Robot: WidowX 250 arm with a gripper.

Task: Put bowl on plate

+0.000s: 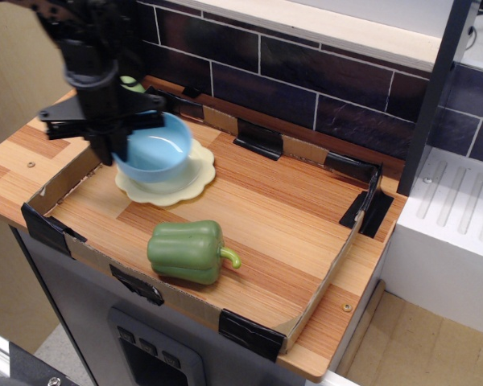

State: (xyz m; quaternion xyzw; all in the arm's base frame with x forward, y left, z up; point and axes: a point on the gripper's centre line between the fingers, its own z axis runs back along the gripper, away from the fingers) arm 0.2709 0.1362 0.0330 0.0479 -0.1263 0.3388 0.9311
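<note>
The light-blue bowl (pixel 157 155) hangs tilted just above the pale yellow scalloped plate (pixel 195 179), over its left half. My gripper (pixel 110 153) is shut on the bowl's left rim, fingers pointing down. The plate lies in the far left of the cardboard tray (pixel 322 277), and the bowl and arm hide most of it. I cannot tell whether the bowl's bottom touches the plate.
A green pepper (pixel 187 251) lies in the tray near the front wall, in front of the plate. A small green ball (pixel 130 81) sits behind my arm at the back left, mostly hidden. A dark post (pixel 435 96) and a white unit (pixel 447 225) stand at the right.
</note>
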